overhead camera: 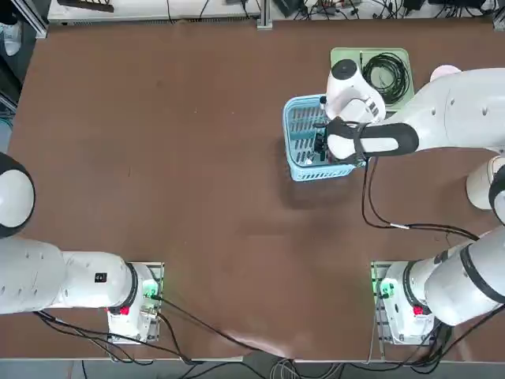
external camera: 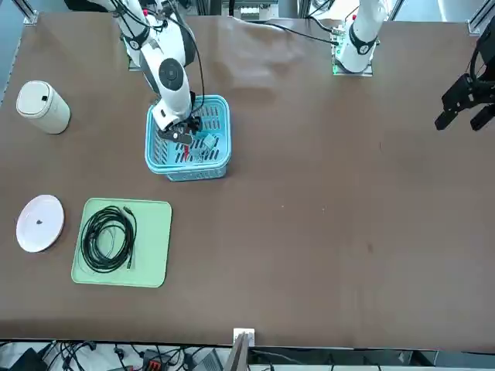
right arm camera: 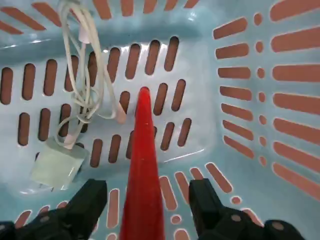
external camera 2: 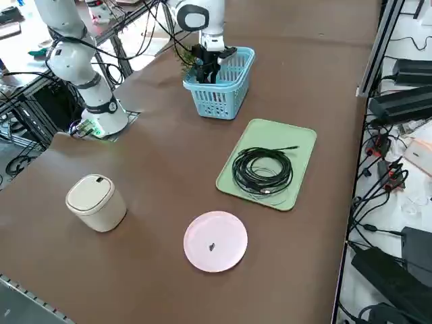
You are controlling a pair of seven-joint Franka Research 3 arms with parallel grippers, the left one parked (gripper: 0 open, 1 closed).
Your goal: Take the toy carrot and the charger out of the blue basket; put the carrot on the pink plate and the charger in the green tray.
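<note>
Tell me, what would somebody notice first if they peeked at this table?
Probably the white robot arm dipping its open hand into the blue basket, with a bright red toy carrot lying between its two fingers and a white charger beside it. Next, the black cable coiled on the green tray, and the bare pink plate nearby.

You see the desk (overhead camera: 158, 158) from overhead, from across facing the robot, and diagonally from its right; the wrist camera sits close inside the blue basket (right arm camera: 250, 125), which all four views share.
</note>
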